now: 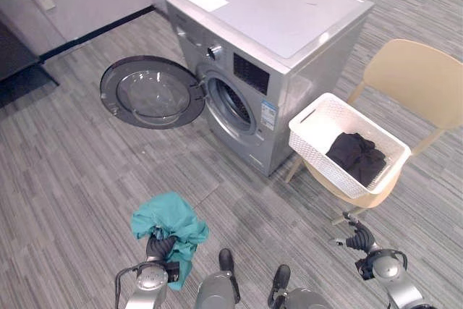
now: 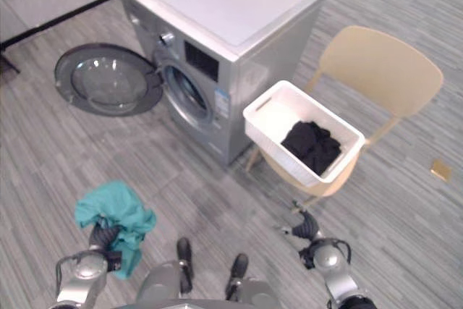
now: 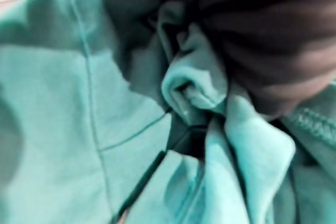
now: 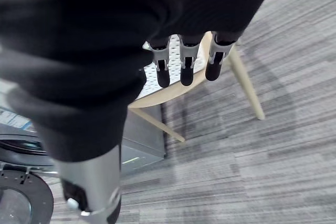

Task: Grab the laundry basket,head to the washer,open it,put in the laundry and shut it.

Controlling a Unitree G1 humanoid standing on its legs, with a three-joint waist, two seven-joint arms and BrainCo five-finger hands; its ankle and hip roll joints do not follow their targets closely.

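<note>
Looking down from the head, the left eye view has the washer [image 1: 268,56] standing with its round door [image 1: 152,93] swung wide open to the floor side, the drum mouth [image 1: 230,104] dark and, as far as I can tell, holding nothing yet. Just beside the machine a white laundry basket [image 1: 307,132] sits on a tan chair [image 1: 419,81], a black garment [image 1: 358,157] lying in its near end. Low down, the left hand [image 1: 160,245] has a teal garment [image 1: 168,223] bunched round it, well short of the drum, while the right hand [image 1: 359,239] hangs near the chair's front leg, apart from the basket. The right eye view tells the same story, with a small tan square [image 2: 440,171] on the floor past the chair. From the left wrist, teal cloth is gathered in tight folds against the dark cover; the fingers are buried in it, so I cannot tell how they sit. From the right wrist, the fingers [image 4: 187,68] hang straight and relaxed, holding nothing, with the chair seat beyond them. By my reckoning the basket is fetched and the door opened; loading is only started, the black piece remains, and the door must then be closed.
</note>
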